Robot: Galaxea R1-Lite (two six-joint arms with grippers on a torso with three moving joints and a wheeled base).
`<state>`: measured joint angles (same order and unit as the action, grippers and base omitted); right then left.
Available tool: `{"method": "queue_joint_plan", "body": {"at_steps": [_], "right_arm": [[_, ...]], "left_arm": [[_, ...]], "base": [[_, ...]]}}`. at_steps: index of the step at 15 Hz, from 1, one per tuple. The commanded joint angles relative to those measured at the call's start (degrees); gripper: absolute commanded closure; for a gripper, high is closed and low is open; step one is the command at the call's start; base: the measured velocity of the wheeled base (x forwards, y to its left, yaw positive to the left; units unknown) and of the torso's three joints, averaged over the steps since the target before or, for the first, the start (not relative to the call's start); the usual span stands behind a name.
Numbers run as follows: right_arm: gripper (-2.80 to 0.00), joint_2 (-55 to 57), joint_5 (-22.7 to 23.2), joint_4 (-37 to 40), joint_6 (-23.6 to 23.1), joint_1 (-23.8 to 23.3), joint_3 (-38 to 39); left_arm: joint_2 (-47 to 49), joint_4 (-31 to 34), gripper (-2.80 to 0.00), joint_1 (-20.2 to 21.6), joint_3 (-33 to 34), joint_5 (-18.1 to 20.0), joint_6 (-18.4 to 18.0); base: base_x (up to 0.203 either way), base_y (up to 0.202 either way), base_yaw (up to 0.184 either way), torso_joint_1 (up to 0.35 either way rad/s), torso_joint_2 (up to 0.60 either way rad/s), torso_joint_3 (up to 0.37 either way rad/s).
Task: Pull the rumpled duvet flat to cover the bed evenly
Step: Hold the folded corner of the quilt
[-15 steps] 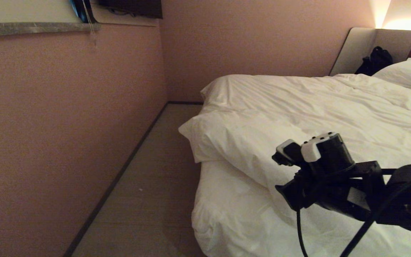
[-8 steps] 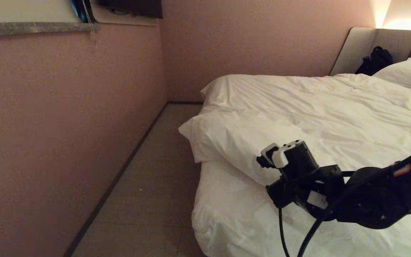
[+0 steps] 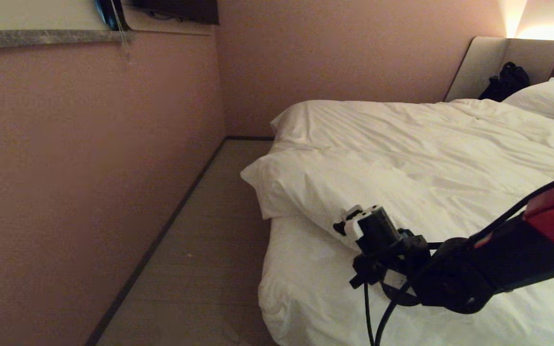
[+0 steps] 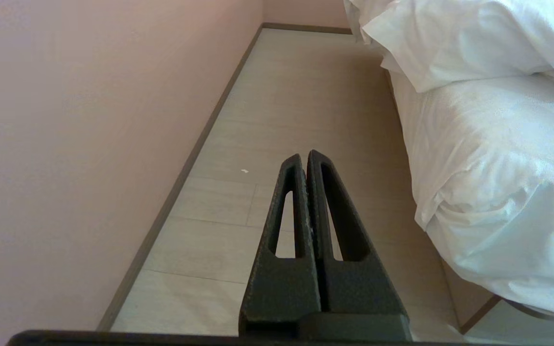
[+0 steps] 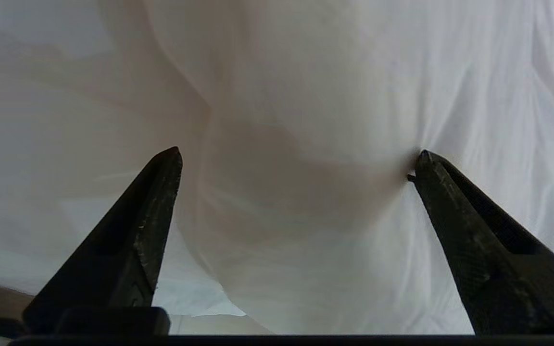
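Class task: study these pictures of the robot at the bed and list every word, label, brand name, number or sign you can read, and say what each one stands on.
None can be read.
The puffy white wrinkled duvet, the white-sheeted bed and the plain pinkish wall carry no writing.
The open black right gripper and the shut black left gripper show no markings.

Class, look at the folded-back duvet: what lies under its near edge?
Under the duvet edge, the bed shows its white sheet. Whatever lies beneath the duvet farther back is covered. The open right gripper straddles its fold.
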<state>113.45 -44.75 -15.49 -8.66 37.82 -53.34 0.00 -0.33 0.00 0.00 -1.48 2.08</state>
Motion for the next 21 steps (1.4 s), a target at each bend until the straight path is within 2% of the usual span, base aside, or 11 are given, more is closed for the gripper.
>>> {"method": "queue_joint_plan", "body": {"at_steps": [1,3,6,12,21], "right_arm": [[-2.8,2.1,-2.2,-0.4,0.0,0.1,-0.6],[-2.8,3.9,-4.4,-0.4,0.2,0.2,-1.2],[-2.8,5.9,-4.8,-1.7,0.0,0.7,-1.9],[-2.8,10.0,-10.4,-2.8,0.0,0.6,-4.7],[-2.8,11.6,-14.6,-2.9,0.3,-3.1,-6.0]], "left_arm": [[0.0,0.0,0.0,0.0,0.0,0.0,0.0],[0.0,0.0,0.0,0.0,0.0,0.0,0.0],[0.0,0.0,0.0,0.0,0.0,0.0,0.0],[0.0,0.0,0.0,0.0,0.0,0.0,0.0],[0.0,0.0,0.0,0.0,0.0,0.0,0.0]], "base": [[0.0,0.0,0.0,0.0,0.0,0.0],[0.0,0.0,0.0,0.0,0.0,0.0],[0.0,0.0,0.0,0.0,0.0,0.0],[0.0,0.0,0.0,0.0,0.0,0.0],[0.0,0.0,0.0,0.0,0.0,0.0]]}}
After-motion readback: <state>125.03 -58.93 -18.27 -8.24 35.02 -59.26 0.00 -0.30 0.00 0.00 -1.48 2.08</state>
